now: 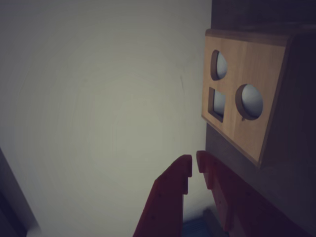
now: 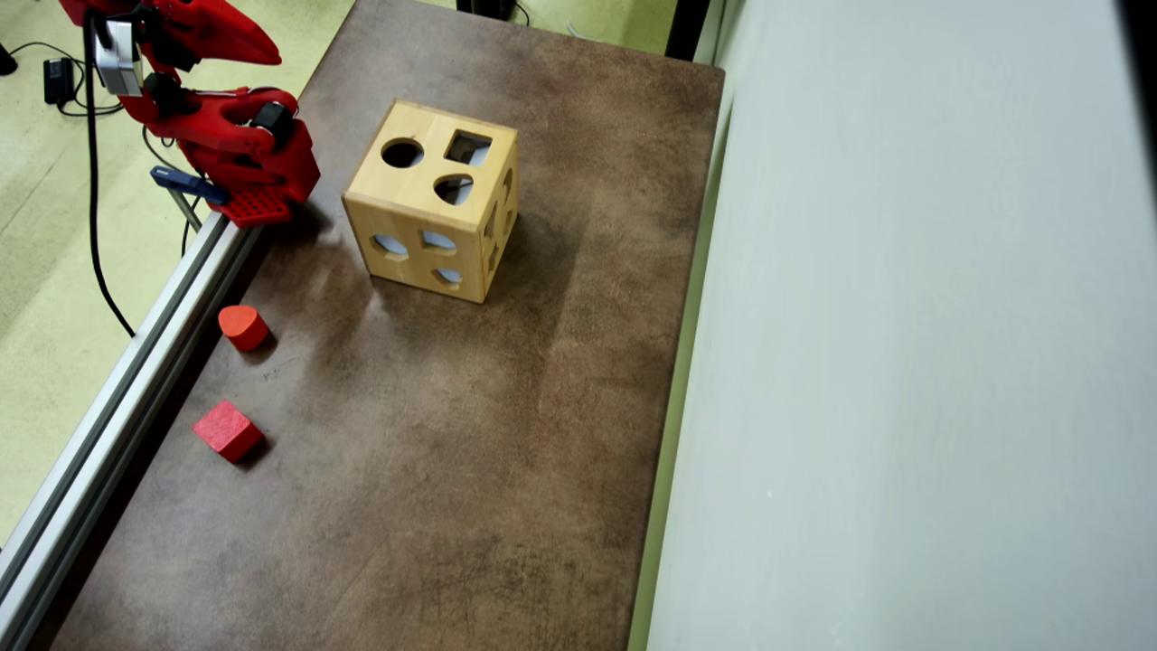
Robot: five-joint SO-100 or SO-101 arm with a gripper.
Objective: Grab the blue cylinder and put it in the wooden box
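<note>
The red gripper (image 1: 194,166) is resting nearly closed, fingertips almost touching, gripping nothing. The wooden box (image 2: 432,211) is standing on the brown table (image 2: 434,470), up and right of the fingertips in the wrist view. The blue cylinder is showing nowhere.

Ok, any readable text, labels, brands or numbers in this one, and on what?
None. The wooden box, both red blocks, the table and the red arm's hand show no lettering in either view.
</note>
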